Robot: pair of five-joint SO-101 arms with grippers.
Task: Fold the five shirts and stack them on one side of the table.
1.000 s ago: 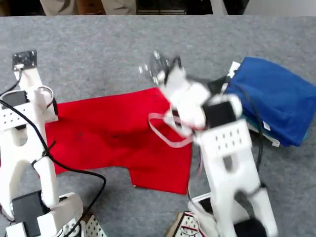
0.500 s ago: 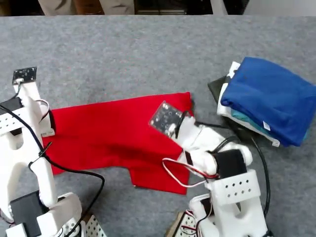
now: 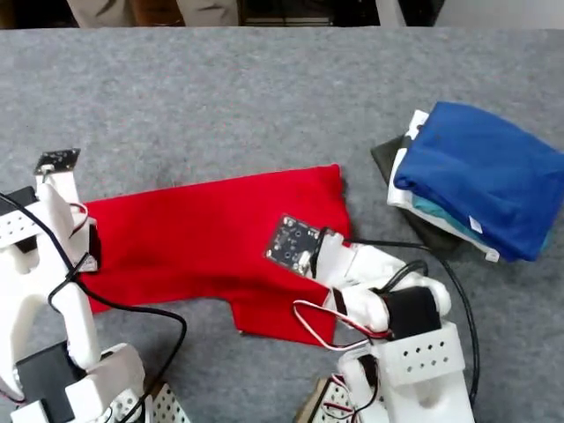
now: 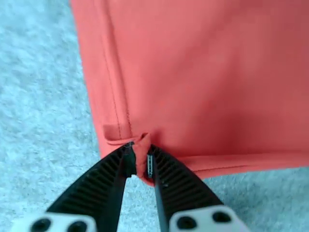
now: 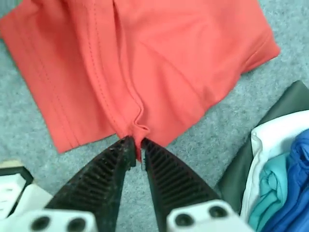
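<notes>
One red shirt (image 3: 203, 233), four folded shirts (image 3: 480, 172) stacked, left pincer (image 4: 140, 157) and right pincer (image 5: 137, 145) pinching red edges

Grey felt-like table cover (image 3: 220, 88) across whole surface; dark strip (image 3: 308, 11) beyond far edge.

Two white plastic robot arms with black motor blocks. The white left arm (image 3: 55, 264) has a looping black cable (image 3: 132, 308); the white right arm (image 3: 410, 352) has a red-and-white wire loop (image 3: 319, 319). A dark circuit board (image 3: 293, 244) tops each wrist. The left gripper (image 4: 140, 155) and right gripper (image 5: 136, 144) have black ribbed fingers (image 4: 108, 179) on white screw-holed mounts.
</notes>
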